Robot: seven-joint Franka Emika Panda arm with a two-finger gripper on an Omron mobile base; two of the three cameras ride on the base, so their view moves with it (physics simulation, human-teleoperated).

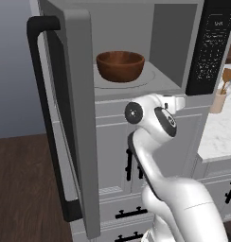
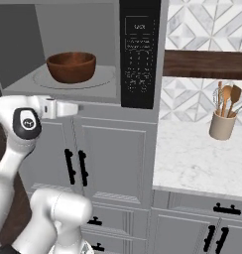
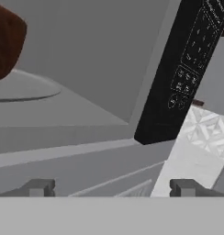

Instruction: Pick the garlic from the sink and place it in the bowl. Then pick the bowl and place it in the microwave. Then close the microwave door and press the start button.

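**Bowl loaded, door closing up next**

Microwave (image 1: 136,47): built into grey cabinetry, cavity open, black keypad panel (image 2: 139,52) on right side. Microwave door (image 1: 72,118) swung wide open to the left, edge-on toward camera, long black bar handle (image 1: 44,118) on outer face. Bowl (image 1: 120,65): reddish-brown wood, upright on the turntable inside the cavity, roughly centred, clear of the walls. Garlic: cannot tell, bowl interior hidden from these angles. Gripper (image 3: 111,187): just below and in front of the cavity's front edge, apart from the bowl, fingertips (image 3: 38,187) spread wide with nothing between them, so open and empty. Right of the unit: marble counter (image 2: 192,158), utensil crock (image 2: 222,124), well away from the work.

Step in hand, judged: placing done, retreat from the cavity, door closing not yet begun. Next move calls for swinging out left around the door's free edge, pushing on the outer face or handle until latched, then reaching the start button low on the keypad. Risk: arm clipping the door edge mid-swing.
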